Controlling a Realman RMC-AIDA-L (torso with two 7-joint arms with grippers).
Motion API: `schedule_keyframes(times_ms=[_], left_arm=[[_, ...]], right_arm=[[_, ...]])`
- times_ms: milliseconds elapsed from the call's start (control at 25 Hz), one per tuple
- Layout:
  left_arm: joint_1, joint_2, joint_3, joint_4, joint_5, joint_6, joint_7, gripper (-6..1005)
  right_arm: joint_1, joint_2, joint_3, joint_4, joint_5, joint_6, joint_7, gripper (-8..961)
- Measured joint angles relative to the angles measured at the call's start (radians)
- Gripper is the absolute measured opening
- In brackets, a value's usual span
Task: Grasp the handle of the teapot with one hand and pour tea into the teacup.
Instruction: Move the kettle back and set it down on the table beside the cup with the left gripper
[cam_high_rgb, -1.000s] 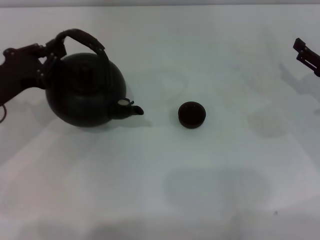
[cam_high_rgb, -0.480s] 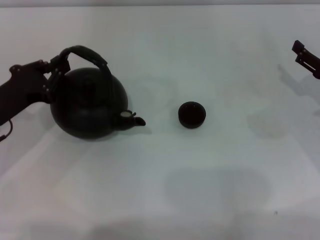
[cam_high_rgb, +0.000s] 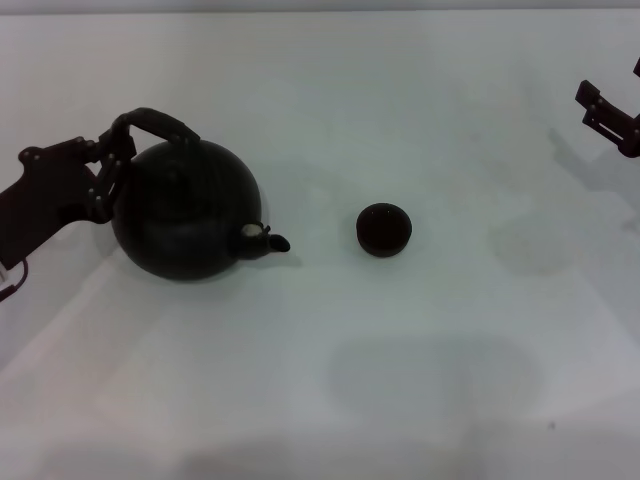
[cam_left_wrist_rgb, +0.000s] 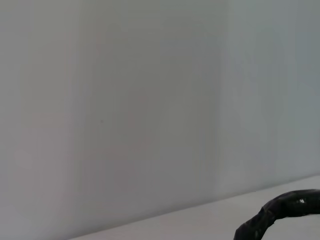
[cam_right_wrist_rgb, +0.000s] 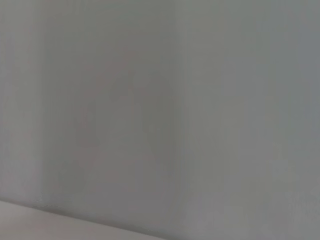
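Note:
The large round black teapot (cam_high_rgb: 188, 212) is at the left of the white table in the head view, its short spout (cam_high_rgb: 274, 242) pointing right toward the teacup. Its dark arched handle (cam_high_rgb: 160, 124) rises over its top; a bit of the handle also shows in the left wrist view (cam_left_wrist_rgb: 280, 210). My left gripper (cam_high_rgb: 112, 165) is shut on the left end of the handle. The small round black teacup (cam_high_rgb: 384, 229) stands to the right of the spout, apart from it. My right gripper (cam_high_rgb: 606, 113) is parked at the far right edge, away from both.
The white table (cam_high_rgb: 330, 380) fills the head view. Both wrist views face a plain pale wall (cam_right_wrist_rgb: 160, 110).
The teapot has come down and levelled, its handle now lower, and it has shifted slightly right toward the teacup. My left gripper moved with it. My right gripper has barely moved.

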Motion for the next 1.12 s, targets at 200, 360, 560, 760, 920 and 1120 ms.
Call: schedule_keyframes(times_ms=[200, 360, 560, 760, 920, 1120], left_arm=[[-0.006, 0.000, 0.000, -0.030, -0.019, 0.004, 0.048, 138], [-0.008, 0.000, 0.000, -0.035, -0.020, 0.006, 0.066, 193], [-0.003, 0.000, 0.000, -0.037, -0.024, 0.011, 0.078, 261], [0.005, -0.001, 0.001, -0.047, -0.039, 0.025, 0.115, 382], [0.039, -0.002, 0.000, -0.049, -0.088, 0.065, 0.172, 643], [0.108, 0.001, 0.000, -0.050, -0.162, 0.133, 0.219, 785]], right_arm=[[0.001, 0.000, -0.001, 0.000, 0.000, -0.001, 0.001, 872], [0.002, 0.000, -0.002, 0.000, 0.000, -0.002, 0.001, 872], [0.005, 0.000, -0.005, 0.000, 0.000, -0.005, -0.001, 872], [0.005, 0.000, -0.013, -0.002, 0.000, -0.006, -0.006, 872], [-0.013, -0.002, -0.012, -0.024, 0.000, 0.004, -0.001, 872], [-0.050, -0.006, -0.006, -0.046, 0.000, 0.035, 0.002, 871]])
